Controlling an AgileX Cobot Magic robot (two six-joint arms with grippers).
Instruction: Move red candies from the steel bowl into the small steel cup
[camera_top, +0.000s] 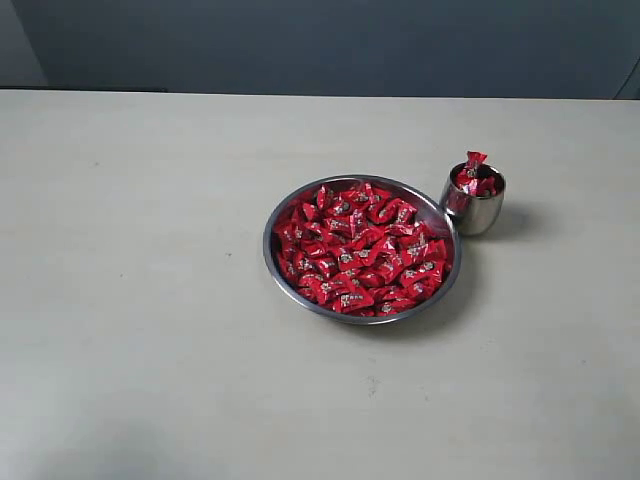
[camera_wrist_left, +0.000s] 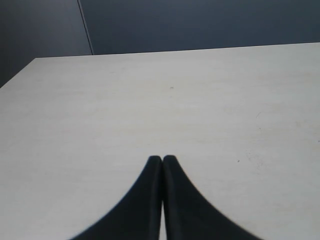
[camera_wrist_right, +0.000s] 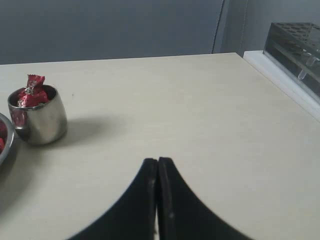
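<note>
The steel bowl (camera_top: 278, 222) sits near the table's middle, heaped with red candies (camera_top: 362, 250). Touching its right rim stands the small steel cup (camera_top: 474, 206), also visible as the cup (camera_wrist_right: 40, 120) in the right wrist view, with red candies (camera_wrist_right: 31, 92) sticking out of its top. No arm shows in the exterior view. My left gripper (camera_wrist_left: 162, 159) is shut with nothing in it, over bare table. My right gripper (camera_wrist_right: 157, 161) is likewise shut and empty, some way off from the cup. A sliver of the bowl's rim (camera_wrist_right: 4, 145) shows at the right wrist view's edge.
The pale table (camera_top: 150, 300) stretches wide around the bowl and cup. A clear plastic rack (camera_wrist_right: 295, 45) stands beyond the table's edge in the right wrist view. A dark wall (camera_top: 330, 40) backs the table.
</note>
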